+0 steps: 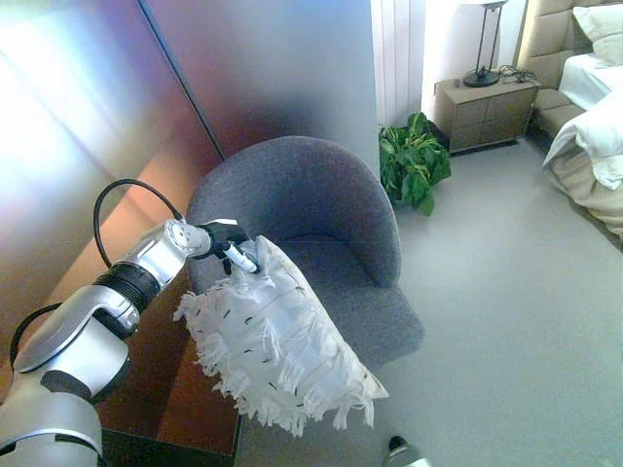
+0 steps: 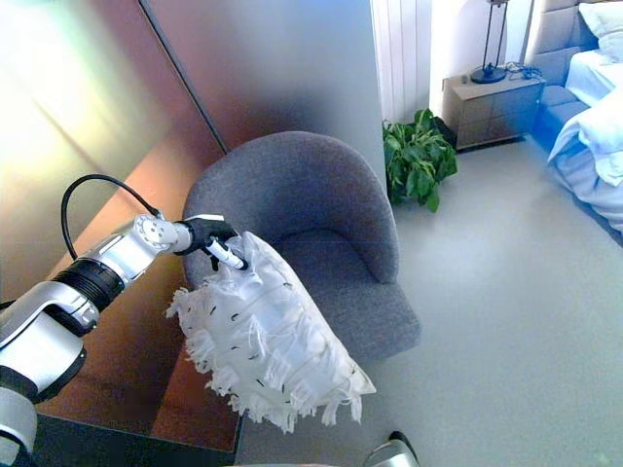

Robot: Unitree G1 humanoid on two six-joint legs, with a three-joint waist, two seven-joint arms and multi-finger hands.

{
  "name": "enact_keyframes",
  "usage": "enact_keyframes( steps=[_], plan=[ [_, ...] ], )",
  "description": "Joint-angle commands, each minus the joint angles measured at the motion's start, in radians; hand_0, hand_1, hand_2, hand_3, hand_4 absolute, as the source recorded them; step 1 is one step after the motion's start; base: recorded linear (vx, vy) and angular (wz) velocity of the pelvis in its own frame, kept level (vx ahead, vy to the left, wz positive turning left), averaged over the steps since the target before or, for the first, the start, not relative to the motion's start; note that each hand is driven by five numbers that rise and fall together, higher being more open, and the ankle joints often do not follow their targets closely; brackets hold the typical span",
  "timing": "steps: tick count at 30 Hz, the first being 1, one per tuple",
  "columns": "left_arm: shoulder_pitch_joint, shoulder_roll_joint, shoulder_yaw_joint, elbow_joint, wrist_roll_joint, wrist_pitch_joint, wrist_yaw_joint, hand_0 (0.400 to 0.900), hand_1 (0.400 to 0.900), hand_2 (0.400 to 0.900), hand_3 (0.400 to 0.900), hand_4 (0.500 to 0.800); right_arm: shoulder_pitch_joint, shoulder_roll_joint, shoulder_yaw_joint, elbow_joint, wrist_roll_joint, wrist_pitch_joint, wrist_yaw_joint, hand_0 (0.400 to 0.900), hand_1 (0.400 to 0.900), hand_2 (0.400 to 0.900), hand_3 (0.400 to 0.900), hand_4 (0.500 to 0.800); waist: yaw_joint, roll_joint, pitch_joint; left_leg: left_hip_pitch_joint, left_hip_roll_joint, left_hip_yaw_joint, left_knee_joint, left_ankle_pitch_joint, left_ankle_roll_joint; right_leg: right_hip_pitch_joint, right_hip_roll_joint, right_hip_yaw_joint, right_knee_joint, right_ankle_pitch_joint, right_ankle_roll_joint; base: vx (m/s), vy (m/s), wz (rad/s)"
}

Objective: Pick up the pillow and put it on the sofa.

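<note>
A white fringed pillow [image 1: 277, 341] hangs in the air at the front left of a grey tub armchair [image 1: 321, 243], partly over its left side. My left hand [image 1: 232, 249] is shut on the pillow's top corner and holds it up; it also shows in the right eye view [image 2: 216, 242] with the pillow [image 2: 268, 336] below it. The chair's seat [image 2: 355, 292] is bare. My right hand barely shows at the bottom edge [image 1: 401, 453]; its fingers are out of view.
A brown wall panel [image 1: 97, 146] runs along the left, close behind the chair. A potted plant [image 1: 414, 161] stands behind the chair, with a nightstand and lamp [image 1: 485, 102] beyond. A bed [image 1: 594, 126] fills the far right. Grey floor [image 1: 506, 321] lies to the right.
</note>
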Motion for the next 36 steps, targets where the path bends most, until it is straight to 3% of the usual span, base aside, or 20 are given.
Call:
enact_keyframes(
  steps=[1, 7, 8, 12, 20, 26, 36],
  plan=[
    [-0.329, 0.085, 0.072, 0.076, 0.01, -0.011, 0.112, 0.4, 0.4, 0.4, 0.4, 0.5, 0.058, 0.016, 0.027, 0.054, 0.019, 0.003, -0.001, 0.9, 0.9, 0.9, 0.9, 0.8, -0.01, 0.022, -0.054, 0.032, -0.056, 0.04, 0.046, -0.059, -0.02, -0.005, 0.053, -0.019, 0.027, -0.024, 0.079, 0.07, -0.09, -0.17],
    [-0.256, 0.053, 0.13, 0.12, 0.023, 0.015, 0.102, 0.4, 0.4, 0.4, 0.4, 0.5, 0.087, 0.011, 0.017, 0.044, 0.006, -0.001, 0.012, 0.9, 0.9, 0.9, 0.9, 0.8, -0.036, 0.026, -0.054, 0.035, -0.057, 0.051, 0.067, -0.075, -0.012, -0.011, 0.058, 0.008, 0.035, -0.028, 0.075, 0.09, -0.049, -0.25],
    [-0.234, 0.048, 0.142, 0.133, 0.021, 0.011, 0.09, 0.9, 0.9, 0.9, 0.9, 0.8, 0.097, 0.007, 0.008, 0.048, -0.002, -0.006, 0.022, 0.9, 0.9, 0.9, 0.9, 0.8, -0.043, 0.028, -0.052, 0.035, -0.058, 0.053, 0.067, -0.075, -0.011, -0.012, 0.058, 0.015, 0.035, -0.028, 0.077, 0.05, -0.003, -0.21],
    [-0.195, 0.047, 0.158, 0.132, 0.023, -0.013, 0.071, 0.9, 0.9, 0.9, 0.9, 0.8, 0.123, -0.008, -0.018, 0.061, -0.024, -0.013, 0.041, 0.9, 0.9, 0.9, 0.9, 0.8, -0.055, 0.034, -0.048, 0.037, -0.061, 0.062, 0.067, -0.08, -0.011, -0.012, 0.055, 0.024, 0.032, -0.031, 0.081, 0.06, -0.001, -0.16],
    [-0.204, 0.044, 0.132, 0.11, -0.003, 0.028, 0.066, 0.9, 0.9, 0.9, 0.9, 0.8, 0.133, -0.006, -0.009, 0.06, -0.022, -0.045, 0.05, 0.9, 0.9, 0.9, 0.9, 0.8, -0.055, 0.033, -0.037, 0.028, -0.061, 0.061, 0.071, -0.077, -0.011, -0.018, 0.053, 0.012, 0.039, -0.033, 0.079, 0.01, -0.007, -0.02],
    [-0.184, 0.044, 0.15, 0.101, 0.001, 0.052, 0.07, 0.9, 0.9, 0.9, 0.9, 0.8, 0.128, -0.006, 0.004, 0.049, -0.025, -0.042, 0.043, 0.9, 0.9, 0.9, 0.9, 0.8, -0.047, 0.036, -0.036, 0.023, -0.063, 0.055, 0.076, -0.077, -0.01, -0.017, 0.052, 0.001, 0.042, -0.038, 0.075, 0.0, 0.0, 0.0],
    [-0.156, 0.065, 0.18, 0.076, -0.066, 0.018, 0.064, 0.9, 0.9, 0.9, 0.9, 0.8, 0.134, 0.009, 0.013, 0.052, -0.034, -0.058, 0.043, 0.9, 0.9, 0.9, 0.9, 0.8, -0.027, 0.026, -0.041, 0.026, -0.058, 0.045, 0.085, -0.081, -0.013, 0.001, 0.052, -0.02, 0.035, -0.045, 0.072, 0.0, 0.0, 0.0]
  ],
)
